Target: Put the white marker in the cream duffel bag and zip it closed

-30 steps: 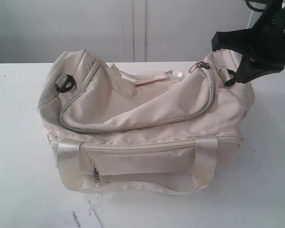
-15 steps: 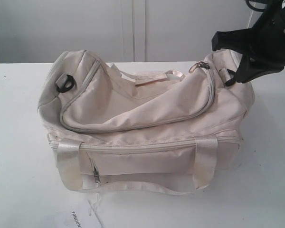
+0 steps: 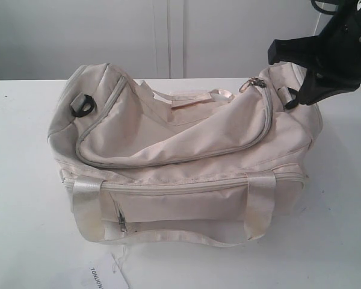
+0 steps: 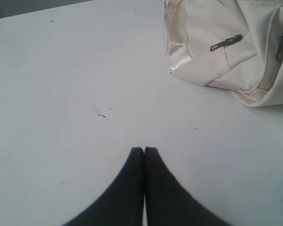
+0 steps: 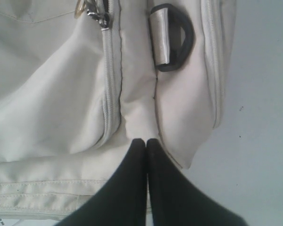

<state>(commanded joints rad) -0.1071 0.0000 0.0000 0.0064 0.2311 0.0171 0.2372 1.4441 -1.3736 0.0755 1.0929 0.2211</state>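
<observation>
The cream duffel bag (image 3: 180, 156) lies across the middle of the white table, its curved top zip run all the way round and the gold ring pull (image 3: 253, 82) at the right end. The white marker is not in view. My right gripper (image 5: 146, 140) hovers over the bag's right end, near a black end ring (image 5: 177, 35), shut with nothing between its fingers; in the exterior view only its black body (image 3: 325, 57) shows. My left gripper (image 4: 144, 149) is shut and empty over bare table, with a corner of the bag (image 4: 217, 52) a little way off.
A white printed paper tag (image 3: 102, 278) lies at the table's front edge, tied to the bag by a thread. Shiny straps (image 3: 87, 208) hang down the bag's front. A white wall panel stands behind the table.
</observation>
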